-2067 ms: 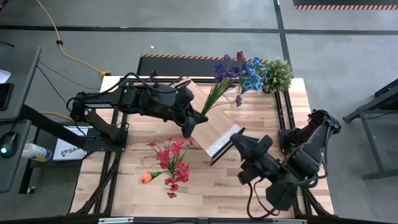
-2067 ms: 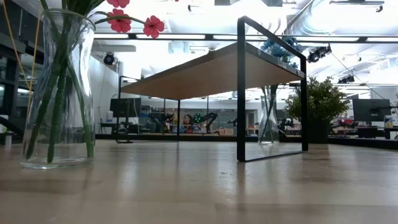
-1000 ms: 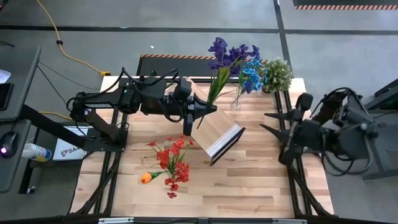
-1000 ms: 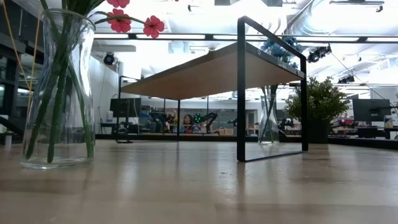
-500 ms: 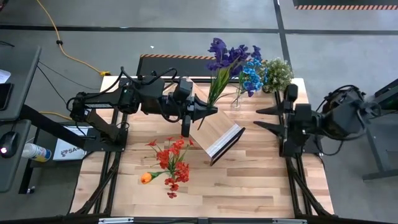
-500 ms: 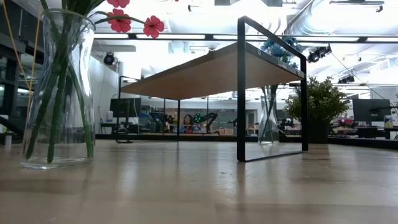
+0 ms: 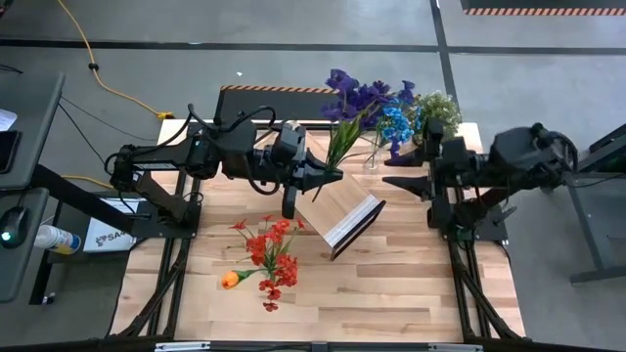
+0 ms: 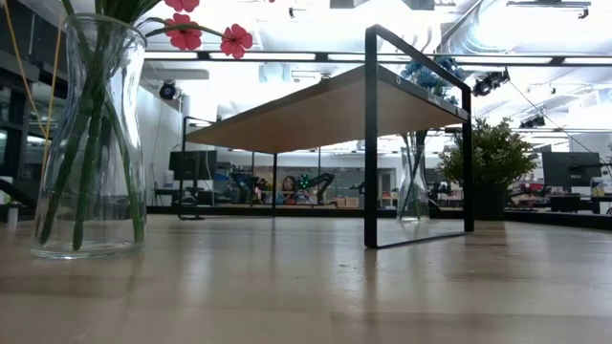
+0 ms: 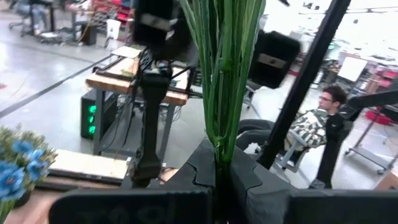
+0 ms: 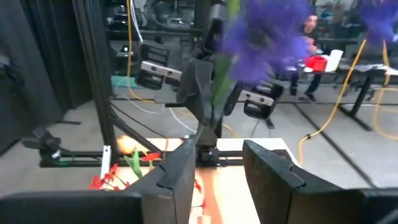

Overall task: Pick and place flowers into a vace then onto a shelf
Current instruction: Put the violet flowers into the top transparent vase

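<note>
Plank tabletop (image 8: 306, 287), pale wood with long seams; concrete floor around it with a yellow cable (image 7: 93, 68).

Nearest the low camera: one clear glass vase (image 8: 88, 143), upright on the table, green stalks inside, red blooms at the top. From above, those red flowers (image 7: 272, 249) spread over the near-middle of the table, with one orange bloom (image 7: 230, 280) beside them.

Mid-table: one shelf (image 7: 337, 203), light-wood board on a dark metal frame, white-edged end toward the near right.

Left gripper (image 7: 333, 175) is above the shelf's far edge, fingers (image 9: 249, 177) clamped on a bundle of purple flowers (image 7: 354, 98); the thin green stalks rise toward the far side, blooms above the table's far edge.

Right gripper (image 7: 391, 173) is just right of the shelf, pointing at the left gripper; fingers (image 10: 177, 168) apart, nothing between them.

Far edge: second glass vase (image 8: 413, 182) with blue flowers (image 7: 396, 119); one bushy potted plant (image 7: 440, 110) at the far right corner.

Beyond: workshop room, benches, a seated person (image 9: 314, 124).
</note>
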{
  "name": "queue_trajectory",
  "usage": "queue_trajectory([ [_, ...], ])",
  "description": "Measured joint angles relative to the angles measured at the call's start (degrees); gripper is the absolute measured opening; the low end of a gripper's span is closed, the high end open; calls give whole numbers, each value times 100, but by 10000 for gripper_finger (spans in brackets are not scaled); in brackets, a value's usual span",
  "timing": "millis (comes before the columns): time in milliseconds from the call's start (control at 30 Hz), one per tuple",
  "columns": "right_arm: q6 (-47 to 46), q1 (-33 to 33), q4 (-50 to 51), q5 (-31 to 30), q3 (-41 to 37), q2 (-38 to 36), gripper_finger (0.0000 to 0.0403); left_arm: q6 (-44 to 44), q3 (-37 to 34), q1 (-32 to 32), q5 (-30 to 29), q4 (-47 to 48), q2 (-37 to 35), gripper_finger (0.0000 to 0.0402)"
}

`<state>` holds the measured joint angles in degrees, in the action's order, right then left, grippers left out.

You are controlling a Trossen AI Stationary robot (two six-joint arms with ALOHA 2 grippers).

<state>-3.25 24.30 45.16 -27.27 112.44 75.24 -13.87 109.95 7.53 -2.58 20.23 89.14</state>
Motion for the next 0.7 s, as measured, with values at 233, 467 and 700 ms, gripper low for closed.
queue_trajectory([
  [233,-58,-675,-527,1296,-2,0,127,193,0,0,69,-63,0,40],
  [467,-161,-1249,-732,2225,-2,44,127,357,0,0,71,-63,0,40],
  [700,-275,-1614,-776,2878,-2,286,127,484,0,0,70,-65,0,40],
])
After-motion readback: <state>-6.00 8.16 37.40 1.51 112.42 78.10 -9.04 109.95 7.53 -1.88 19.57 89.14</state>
